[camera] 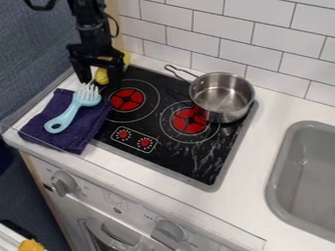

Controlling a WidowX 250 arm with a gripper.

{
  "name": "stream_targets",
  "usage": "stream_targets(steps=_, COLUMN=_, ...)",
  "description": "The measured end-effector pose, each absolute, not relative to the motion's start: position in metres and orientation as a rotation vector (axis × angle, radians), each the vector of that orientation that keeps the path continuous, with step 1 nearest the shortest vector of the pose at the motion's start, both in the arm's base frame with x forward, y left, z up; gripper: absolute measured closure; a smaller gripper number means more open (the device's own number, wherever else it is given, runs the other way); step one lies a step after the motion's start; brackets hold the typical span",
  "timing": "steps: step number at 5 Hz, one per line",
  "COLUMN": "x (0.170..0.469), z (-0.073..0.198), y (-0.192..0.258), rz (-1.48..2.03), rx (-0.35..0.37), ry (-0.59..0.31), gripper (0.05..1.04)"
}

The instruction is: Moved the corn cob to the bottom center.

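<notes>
Along the left of the counter (265, 115): dark purple cloth (42, 120), folded, lying partly over the hob's left edge. On it a light blue utensil (65, 115) with white tines, laid aslant, tines toward the arm.

Just above the tines: black gripper (98, 71), hanging down over the hob's upper-left corner. Fingers stand apart, one to each side of the corn cob (101, 76); a gap shows between the left-hand finger and the yellow. No clamp on the cob can be made out. Cob is low between the fingers, its far part hidden. A second yellow patch (126, 57) sits behind the right-hand finger; cannot tell whether it belongs to the cob.

Step in hand (judged): the pick-up, at the straddling stage; cob not yet at its goal. Next move: lower a little if needed, close squarely on the cob, lift clear of the tines and cloth, then carry toward the viewer and right. Target read as the near middle of the hob, past the printed controls (134, 139); the task wording leaves the exact spot open.

Rightward: black hob (196, 164) with red burner discs, then a steel saucepan (222, 93) over its right side, handle pointing up-left. Path should keep left of the pan. Risk: a round cob may roll once released. Far right: grey sink (288, 147), outside the expected route.
</notes>
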State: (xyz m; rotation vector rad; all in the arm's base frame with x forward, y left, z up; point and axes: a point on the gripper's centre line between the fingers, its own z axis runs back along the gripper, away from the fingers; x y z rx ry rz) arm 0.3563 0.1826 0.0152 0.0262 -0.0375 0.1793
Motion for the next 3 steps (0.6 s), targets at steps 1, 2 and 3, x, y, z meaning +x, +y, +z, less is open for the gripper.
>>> stream_targets(steps=1, x=0.357, z=0.0126, y=0.1822, rz=0.183, rx=0.027, ry=-0.05, gripper=0.379)
stream_targets(steps=2, x=0.3564, z=0.0115, y=0.1815, rz=0.188, rx=0.026, ry=-0.056, gripper=0.484)
stream_targets(steps=3, x=0.3525, z=0.0131, y=0.1756, rz=0.176, rx=0.006, ry=-0.064, gripper=0.484)
